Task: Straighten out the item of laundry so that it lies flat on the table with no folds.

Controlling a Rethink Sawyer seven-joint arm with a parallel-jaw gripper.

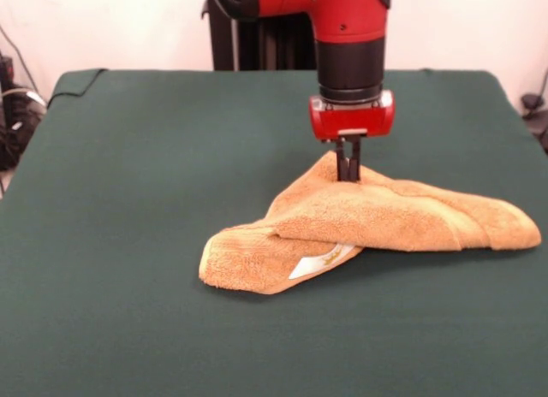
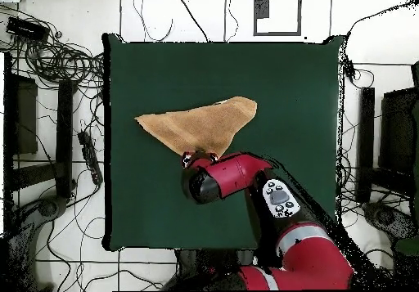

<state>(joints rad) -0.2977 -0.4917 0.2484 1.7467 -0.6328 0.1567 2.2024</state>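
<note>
The towel (image 1: 377, 216) lies a little right of the middle of the table (image 1: 128, 200) in the front view, and it is far from flat. It is doubled over on itself into a long, roughly triangular heap: one thick fold runs out to a blunt point on the right, another lobe sits at the near left, and a small white label (image 1: 321, 261) peeps out from under the overlapping layer at the near edge. At the far side the cloth rises to a small peak, and that peak is just where the gripper (image 1: 348, 170) has it. From overhead the towel (image 2: 200, 125) reads as a flattened wedge with its widest part away from the robot's side.

To my eye this is the grasp-and-lift step of the unfolding, with the flattening itself not yet done. The dark fingers stand narrow and close together, pinched on the raised edge of the cloth, so I take the claw as holding the towel and not merely touching it. The next move, I'd judge, calls for drawing that pinched edge up and away from the bulk so the upper layer peels off the lower one; pulled too low, the whole heap would likely just drag across the green cloth together.

The arm (image 1: 342, 20) comes down from the far side, its last link upright and the red wrist block straight above the peak, the fingers pointing directly down. Overhead, the arm (image 2: 237, 178) reaches in from the base at an angle toward the towel's near edge
</note>
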